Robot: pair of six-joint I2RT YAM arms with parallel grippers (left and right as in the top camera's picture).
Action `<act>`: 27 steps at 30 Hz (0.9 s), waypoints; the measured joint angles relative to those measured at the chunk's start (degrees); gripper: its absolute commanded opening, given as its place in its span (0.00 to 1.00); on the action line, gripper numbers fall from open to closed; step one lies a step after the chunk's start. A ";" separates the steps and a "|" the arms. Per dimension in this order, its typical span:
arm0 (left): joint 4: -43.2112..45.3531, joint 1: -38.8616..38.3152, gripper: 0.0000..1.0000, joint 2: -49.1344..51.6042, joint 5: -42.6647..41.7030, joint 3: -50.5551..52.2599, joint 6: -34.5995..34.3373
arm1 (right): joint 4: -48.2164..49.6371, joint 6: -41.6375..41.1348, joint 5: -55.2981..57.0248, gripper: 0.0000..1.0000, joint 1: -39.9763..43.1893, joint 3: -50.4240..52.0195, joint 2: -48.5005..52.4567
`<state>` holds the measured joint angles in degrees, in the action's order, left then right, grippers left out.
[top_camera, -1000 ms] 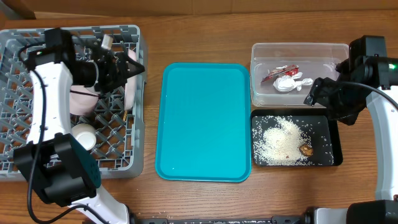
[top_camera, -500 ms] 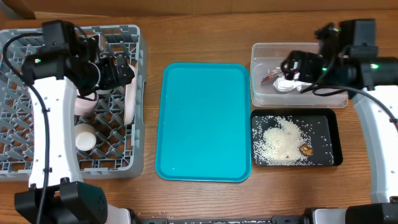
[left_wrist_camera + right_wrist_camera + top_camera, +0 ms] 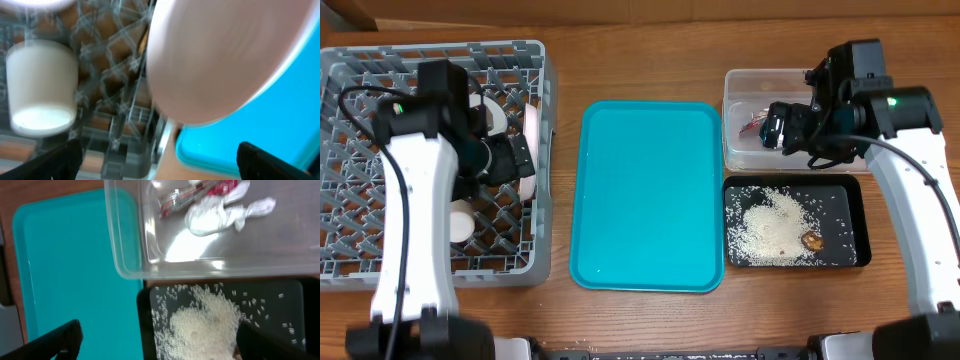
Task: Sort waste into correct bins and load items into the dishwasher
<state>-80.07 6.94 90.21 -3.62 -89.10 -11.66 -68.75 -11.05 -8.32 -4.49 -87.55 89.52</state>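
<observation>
The grey dish rack (image 3: 380,90) stands at the left. A pale pink round dish (image 3: 532,135) stands on edge at its right rim and takes up the upper right of the left wrist view (image 3: 225,55). A small white cup (image 3: 460,222) lies in the rack (image 3: 42,87). My left gripper (image 3: 520,160) is open and empty beside the dish (image 3: 160,165). My right gripper (image 3: 775,125) is open and empty above the clear tub (image 3: 840,80), (image 3: 160,340). The tub holds the red wrapper (image 3: 197,192) and white tissue (image 3: 220,215). The black tray (image 3: 860,215) holds rice (image 3: 770,230) and the brown lump (image 3: 811,240).
A large teal tray (image 3: 650,195) lies between the rack and the two bins, with nothing on it. The tub and the black tray touch, tub behind. Bare wooden table shows around all of them.
My left gripper has moved toward the front of the rack, away from the dish's top. My right arm has swung left, from beside the black tray to over the clear tub.
</observation>
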 measured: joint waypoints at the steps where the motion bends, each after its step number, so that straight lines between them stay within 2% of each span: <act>1: 1.66 -0.98 1.00 -2.67 0.09 2.62 0.00 | 1.25 -0.28 0.09 1.00 0.00 1.25 -1.11; 5: 12.00 -4.17 1.00 -16.50 0.48 14.34 0.02 | 7.43 -0.96 0.44 1.00 -0.02 10.78 -10.88; 9: 19.82 -6.78 1.00 -33.75 0.70 25.07 1.18 | 12.59 -1.29 1.55 1.00 -0.02 21.84 -25.86; 15: 24.02 -7.34 1.00 -54.58 1.33 34.45 1.51 | 11.52 -2.16 5.40 1.00 0.00 32.00 -44.72; 19: 23.63 -7.34 1.00 -59.98 1.75 35.34 1.53 | 9.90 -2.38 6.32 1.00 0.00 32.92 -48.70; 27: 17.00 -7.34 1.00 -60.57 1.95 35.82 1.53 | 9.62 -2.43 6.88 1.00 0.00 32.94 -48.74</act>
<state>-63.07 -0.40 29.65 -1.67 -53.28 -10.13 -59.13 -13.47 -1.43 -4.49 -54.61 40.77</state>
